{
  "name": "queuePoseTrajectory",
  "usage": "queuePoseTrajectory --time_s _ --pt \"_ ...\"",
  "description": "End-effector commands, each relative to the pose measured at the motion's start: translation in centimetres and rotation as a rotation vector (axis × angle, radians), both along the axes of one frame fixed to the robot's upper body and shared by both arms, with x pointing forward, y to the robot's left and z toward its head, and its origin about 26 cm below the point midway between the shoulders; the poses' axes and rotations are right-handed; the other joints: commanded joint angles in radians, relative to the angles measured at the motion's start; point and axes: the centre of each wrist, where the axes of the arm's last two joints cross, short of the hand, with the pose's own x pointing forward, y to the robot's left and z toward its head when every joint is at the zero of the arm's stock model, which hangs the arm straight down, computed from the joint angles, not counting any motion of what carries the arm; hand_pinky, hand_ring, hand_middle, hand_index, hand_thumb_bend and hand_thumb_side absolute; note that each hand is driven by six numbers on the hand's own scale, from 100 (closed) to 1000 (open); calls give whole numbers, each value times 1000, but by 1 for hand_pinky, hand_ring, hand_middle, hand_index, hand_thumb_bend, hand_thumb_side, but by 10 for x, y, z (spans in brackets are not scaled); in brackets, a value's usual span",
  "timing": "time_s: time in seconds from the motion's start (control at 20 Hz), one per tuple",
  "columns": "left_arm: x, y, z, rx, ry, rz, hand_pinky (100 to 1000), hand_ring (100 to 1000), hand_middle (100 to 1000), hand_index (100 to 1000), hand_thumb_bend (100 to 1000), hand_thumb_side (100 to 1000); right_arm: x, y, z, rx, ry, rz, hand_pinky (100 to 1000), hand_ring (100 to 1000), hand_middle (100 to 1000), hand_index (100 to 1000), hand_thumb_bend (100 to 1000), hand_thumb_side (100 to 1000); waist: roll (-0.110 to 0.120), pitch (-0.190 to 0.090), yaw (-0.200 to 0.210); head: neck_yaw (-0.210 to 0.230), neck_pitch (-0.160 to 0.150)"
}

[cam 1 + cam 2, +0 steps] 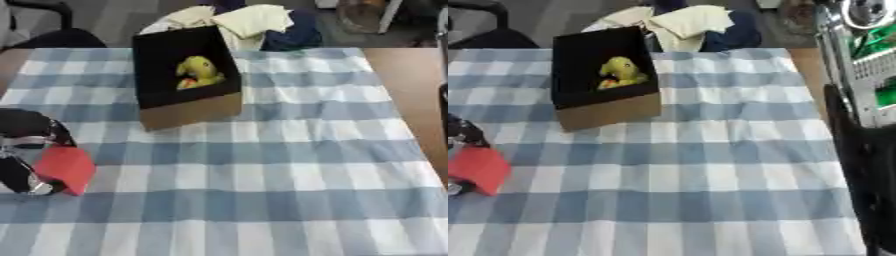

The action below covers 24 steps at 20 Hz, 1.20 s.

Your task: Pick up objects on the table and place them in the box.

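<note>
Left hand holding red object, transfer to box pending.

Left hand (26, 150) sits at the near-left edge of the worktop (289, 165), fingers (37, 187) curled round a flat red object (66, 169); what the object is cannot be made out. It appears gripped and low over the checked cloth; whether it has cleared the surface cannot be told. Box (188, 112) stands well beyond the fingers, further from the robot and off to their right, open top tilted toward the camera, a yellow toy (199, 72) already inside. Right arm (868, 150) shows only along the right edge of the right eye view; its hand is out of sight. Judged step: carry phase. Next move calls for lifting, moving forward and rightward over the box rim, then opening the fingers above the cavity beside the toy.
</note>
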Motion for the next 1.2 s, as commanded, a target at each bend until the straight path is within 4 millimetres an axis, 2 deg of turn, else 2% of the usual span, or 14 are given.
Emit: queuePoseTrajectory --time_s 0.05,0.25,0.5,0.9,1.2 --pt "-1 5 10 105 63 -48 698 787 596 776 186 345 -3 -3 8 6 -24 -8 948 904 799 968 187 1000 4 -17 -2 2 -11" --pt "-1 3 15 92 51 -48 677 770 578 763 100 250 -3 -4 8 9 -24 -10 948 905 799 968 190 1000 6 -19 -2 2 -9" --pt "-5 -4 33 47 6 -62 654 755 560 745 100 213 -4 -4 8 13 -25 -15 948 905 798 967 190 1000 8 -21 0 1 -8" --pt "-14 -23 78 -145 -115 -120 652 750 539 719 100 265 -4 -5 7 10 -24 -18 949 906 797 966 186 1000 10 -22 7 -9 7" --pt "-16 -38 104 -274 -254 -166 620 745 531 702 100 314 -5 -4 8 9 -28 -13 949 906 798 966 186 1000 10 -20 9 8 19"
